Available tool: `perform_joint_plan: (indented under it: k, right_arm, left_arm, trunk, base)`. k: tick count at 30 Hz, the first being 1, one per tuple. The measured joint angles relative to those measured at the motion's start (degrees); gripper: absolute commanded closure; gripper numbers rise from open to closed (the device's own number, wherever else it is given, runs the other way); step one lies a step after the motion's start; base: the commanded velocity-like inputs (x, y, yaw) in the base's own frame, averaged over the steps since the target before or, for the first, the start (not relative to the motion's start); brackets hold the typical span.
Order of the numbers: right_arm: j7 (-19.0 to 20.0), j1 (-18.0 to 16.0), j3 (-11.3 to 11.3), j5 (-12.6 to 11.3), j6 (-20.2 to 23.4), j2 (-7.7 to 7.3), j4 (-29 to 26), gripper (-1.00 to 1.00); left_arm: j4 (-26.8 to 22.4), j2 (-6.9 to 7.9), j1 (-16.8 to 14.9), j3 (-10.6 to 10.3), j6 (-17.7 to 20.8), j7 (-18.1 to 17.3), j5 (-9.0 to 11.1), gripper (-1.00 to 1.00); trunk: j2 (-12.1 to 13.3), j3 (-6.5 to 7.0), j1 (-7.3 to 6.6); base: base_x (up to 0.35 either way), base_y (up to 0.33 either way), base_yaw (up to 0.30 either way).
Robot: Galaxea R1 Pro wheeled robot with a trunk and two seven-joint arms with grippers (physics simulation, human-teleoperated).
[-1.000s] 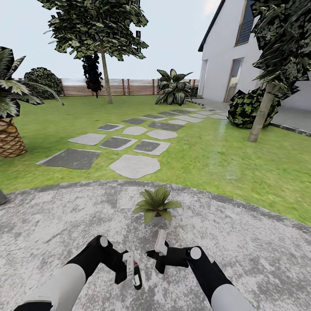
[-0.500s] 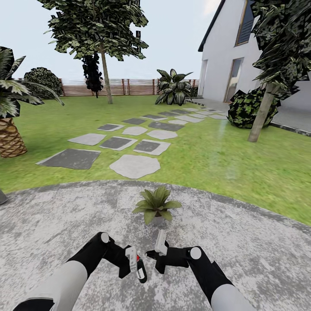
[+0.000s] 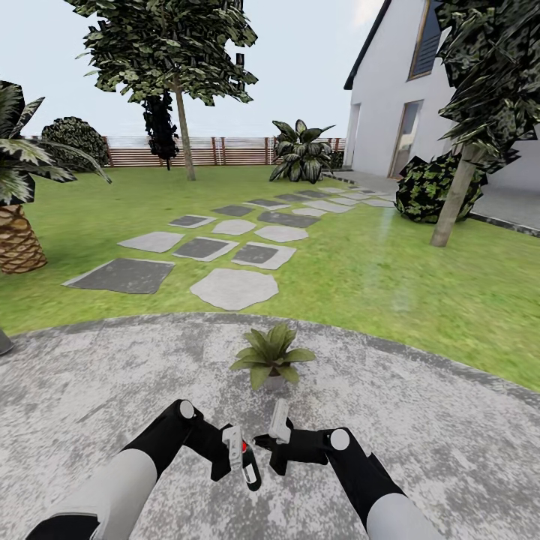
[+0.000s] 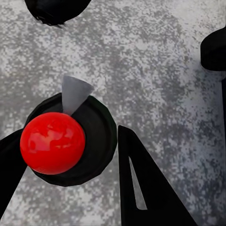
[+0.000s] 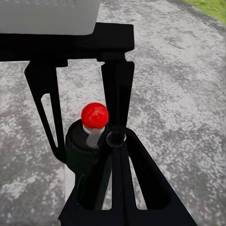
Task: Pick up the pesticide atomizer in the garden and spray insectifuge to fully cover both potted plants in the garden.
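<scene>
Head view: left pincer (image 3: 241,459) clamped on the pesticide atomizer (image 3: 249,465), right pincer (image 3: 268,444) closed and empty just beside it, both low over the patio (image 3: 90,390) near one potted plant (image 3: 271,355); next, presumably, aiming the nozzle at its leaves.

A potted plant (image 3: 271,358) stands on the patio (image 3: 450,420) near its far edge, roughly at centre. Just nearer than it, the two arms meet: the left gripper (image 3: 238,450) holds the pesticide atomizer (image 3: 250,466) between its jaws, with the right gripper (image 3: 276,435) just to its right. Beyond the patio lies the lawn (image 3: 390,277), crossed by stepping stones (image 3: 232,287) running far and right toward the house (image 3: 420,97). A palm (image 3: 19,195) stands at far left, a fence (image 3: 202,151) along the far side.
</scene>
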Motion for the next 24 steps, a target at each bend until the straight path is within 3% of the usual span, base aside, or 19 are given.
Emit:
perform_joint_plan:
  k: [24]
  right_arm:
    - [0.0, 0.01, 0.0, 0.0, 0.0, 0.0, 0.0, 1.0]
  left_arm:
    - [-1.55, -0.61, 0.0, 0.06, -0.11, -1.82, 0.06, 1.0]
  trunk:
    - [0.0, 0.0, 0.0]
  base:
    - [0.0, 0.0, 0.0]
